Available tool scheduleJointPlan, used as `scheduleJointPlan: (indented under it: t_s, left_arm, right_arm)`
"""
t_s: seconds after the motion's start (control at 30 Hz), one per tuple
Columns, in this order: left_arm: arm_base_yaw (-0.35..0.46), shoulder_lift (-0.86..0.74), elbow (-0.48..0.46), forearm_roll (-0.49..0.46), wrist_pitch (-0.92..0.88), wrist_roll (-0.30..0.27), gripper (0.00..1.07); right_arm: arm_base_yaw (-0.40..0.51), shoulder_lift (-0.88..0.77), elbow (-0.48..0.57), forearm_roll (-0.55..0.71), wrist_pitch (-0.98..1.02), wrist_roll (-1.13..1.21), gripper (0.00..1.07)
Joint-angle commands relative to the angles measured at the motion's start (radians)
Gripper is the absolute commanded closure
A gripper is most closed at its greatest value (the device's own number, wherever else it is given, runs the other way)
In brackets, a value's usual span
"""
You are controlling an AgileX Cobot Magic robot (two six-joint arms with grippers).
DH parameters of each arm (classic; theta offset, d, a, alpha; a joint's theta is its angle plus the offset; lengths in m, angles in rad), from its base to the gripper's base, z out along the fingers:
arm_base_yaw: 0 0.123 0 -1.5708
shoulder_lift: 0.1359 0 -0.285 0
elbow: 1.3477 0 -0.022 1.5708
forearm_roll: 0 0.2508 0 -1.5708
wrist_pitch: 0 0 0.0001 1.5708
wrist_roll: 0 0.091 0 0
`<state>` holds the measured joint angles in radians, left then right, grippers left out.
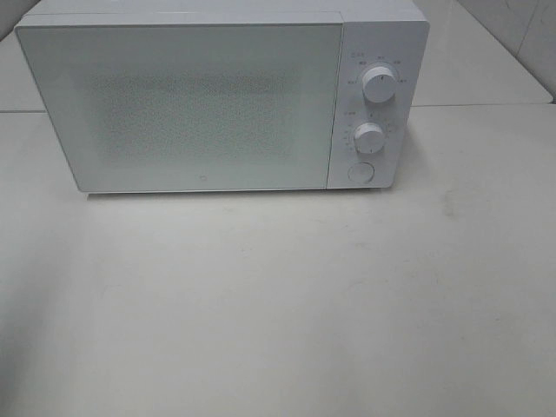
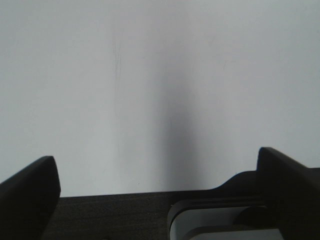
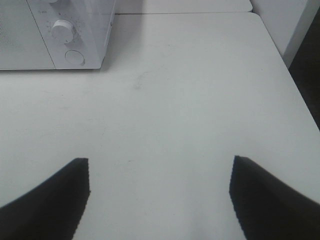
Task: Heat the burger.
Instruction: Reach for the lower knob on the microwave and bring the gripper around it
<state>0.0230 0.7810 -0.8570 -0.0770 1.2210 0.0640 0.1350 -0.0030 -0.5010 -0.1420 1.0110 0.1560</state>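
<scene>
The shut microwave [image 1: 217, 95] sits far back on the table [image 1: 278, 304]. The left gripper [image 2: 155, 157] and right gripper [image 3: 159, 159] are spread wide, holding nothing.

White box-shaped microwave oven [image 1: 182, 104]: inside hidden behind closed speckled door, top cut off by view's edge; print round upper white dial [image 1: 380, 84] and lower white dial [image 1: 369, 137] too small to read. Black fingers [image 3: 45, 205] of right gripper [image 3: 159, 162] cropped at edge
</scene>
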Motion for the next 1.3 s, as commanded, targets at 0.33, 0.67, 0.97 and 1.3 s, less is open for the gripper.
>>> scheduleJointPlan:
  t_s: [0.33, 0.67, 0.97, 1.3]
  left_arm:
    - [0.001, -0.306, 0.184, 0.011, -0.025, 0.005, 0.07]
    - [0.001, -0.607, 0.314, 0.037, -0.130, 0.005, 0.07]
    - [0.001, -0.745, 0.338, 0.041, -0.152, 0.005, 0.07]
    - [0.001, -0.808, 0.341, 0.047, -0.151, 0.004, 0.07]
  right_arm:
    - [-0.007, -0.030, 0.002, 0.001, -0.010, 0.002, 0.31]
    - [-0.007, -0.030, 0.002, 0.001, -0.010, 0.002, 0.31]
    - [-0.007, -0.030, 0.002, 0.001, -0.010, 0.002, 0.31]
    - [-0.007, -0.030, 0.002, 0.001, -0.010, 0.002, 0.31]
